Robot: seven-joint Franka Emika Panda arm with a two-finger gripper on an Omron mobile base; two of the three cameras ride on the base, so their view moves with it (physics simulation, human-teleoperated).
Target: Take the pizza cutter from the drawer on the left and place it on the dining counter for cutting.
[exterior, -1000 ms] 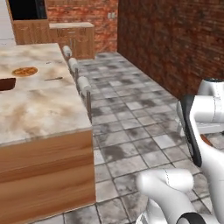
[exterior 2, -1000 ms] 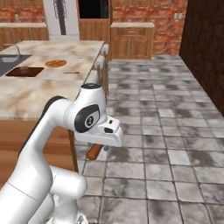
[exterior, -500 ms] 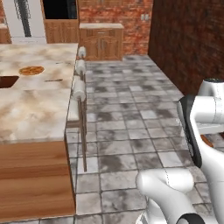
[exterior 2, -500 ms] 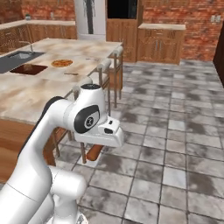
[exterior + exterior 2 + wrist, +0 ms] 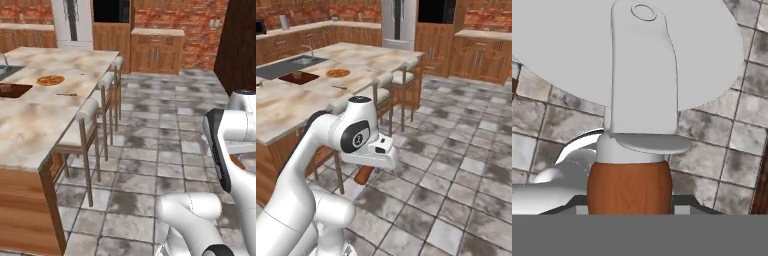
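In the left base view, the beige-and-tan marbled stone dining counter is seen at left. In the right base view, the reddish-brown wooden handle of the pizza cutter is carried below the hand, above the floor. In the hand view, the handle is pinched by the hand; the tool is judged light and rigid, best gripped at this thick handle, clear of the grey blade.

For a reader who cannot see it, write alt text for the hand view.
A pizza cutter is held in the end effector, its reddish-brown wooden handle at the bottom and its large pale round blade fanning out across the top. Behind it lies a grey stone-tiled floor.
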